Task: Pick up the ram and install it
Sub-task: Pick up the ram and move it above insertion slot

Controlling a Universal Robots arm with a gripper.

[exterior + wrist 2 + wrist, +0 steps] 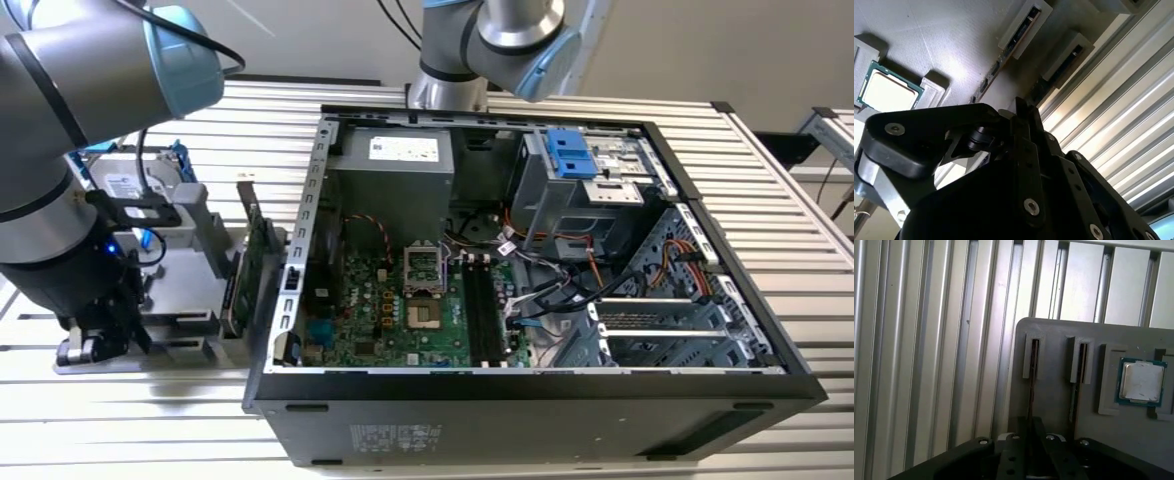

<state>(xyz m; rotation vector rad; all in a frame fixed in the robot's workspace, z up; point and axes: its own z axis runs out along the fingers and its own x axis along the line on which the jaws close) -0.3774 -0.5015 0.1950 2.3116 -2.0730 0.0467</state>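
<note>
1. A slatted metal table (134,440) is spread under everything.
2. An open computer case (534,410) is laid on its side at the centre of the exterior view. The long black memory slots (487,310) on its board are seen bare, so nothing is judged installed yet.
3. The arm (54,200) is bent down at the exterior view's left, over a grey parts holder (1054,405) set just beside the case.
4. The gripper (1030,435) is lined up on one holder slot in the first wrist view. The jaws are closed.
5. The ram (1031,390) is stood on edge in that slot, with its thin edge run straight into the gripper's tip. A second stick (1082,365) is held in the neighbouring slot.
6. A processor chip (1140,382) is seated in a pocket near the slots.
7. Handling, as judged: the ram is taken as light, stiff, thin and fragile. It is best pinched across its two flat faces near mid-length, with chips and contact edge spared, and held upright so it is not bent.
</note>
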